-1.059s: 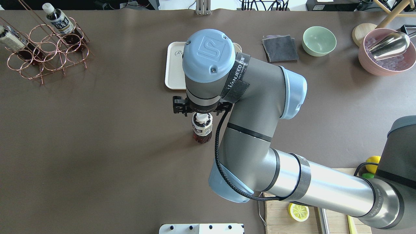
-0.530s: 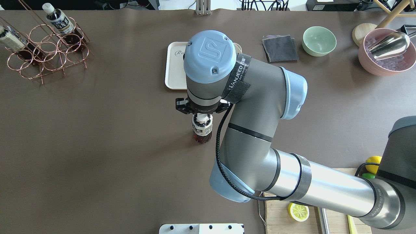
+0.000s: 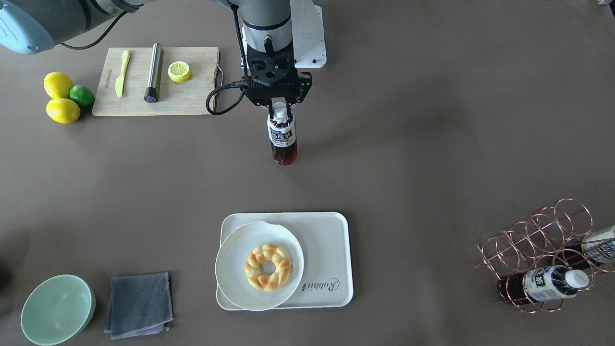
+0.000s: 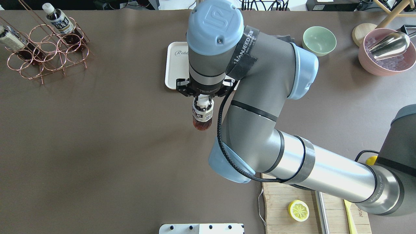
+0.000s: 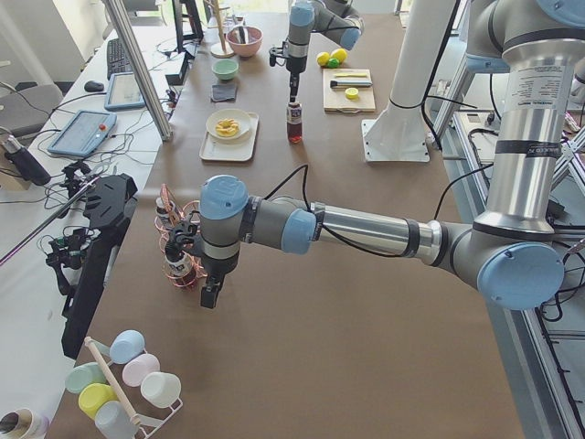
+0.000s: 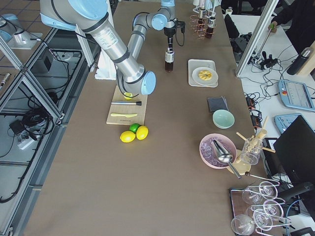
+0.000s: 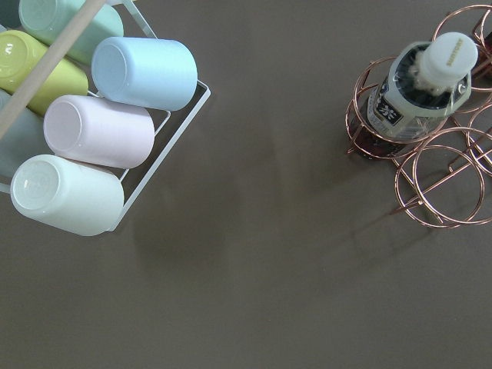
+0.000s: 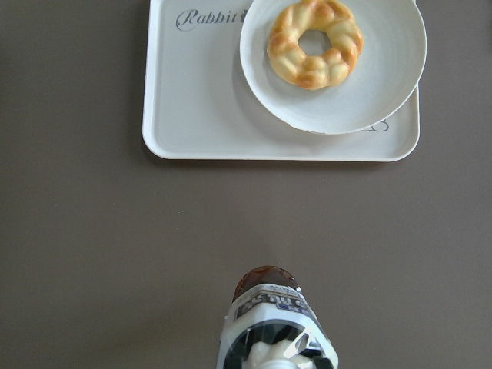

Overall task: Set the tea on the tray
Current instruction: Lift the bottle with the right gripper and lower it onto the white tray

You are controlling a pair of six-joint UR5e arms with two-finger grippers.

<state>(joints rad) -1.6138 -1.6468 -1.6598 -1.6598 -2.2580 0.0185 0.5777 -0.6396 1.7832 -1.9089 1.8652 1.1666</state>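
Observation:
The tea bottle (image 3: 282,137) has a white cap and dark red-brown liquid. It hangs upright from my right gripper (image 3: 279,108), which is shut on its cap and appears to hold it just above the table. It also shows in the overhead view (image 4: 202,113) and the right wrist view (image 8: 273,323). The cream tray (image 3: 326,240) marked "Rabbit" lies beyond it, apart, and carries a white plate (image 3: 235,269) with a doughnut (image 3: 267,267). Two alike bottles (image 3: 547,283) lie in a copper wire rack (image 3: 538,240). My left gripper (image 5: 208,297) hovers by that rack; I cannot tell its state.
A wooden cutting board (image 3: 192,96) holds a lemon slice, a yellow knife and a metal rod. Lemons and a lime (image 3: 81,95) lie beside it. A green bowl (image 3: 57,310) and a grey cloth (image 3: 139,302) sit near the tray. A rack of pastel cups (image 7: 115,115) stands by my left arm.
My right gripper has risen with the tea bottle and carried it toward the tray. The bottles in the rack have not moved.

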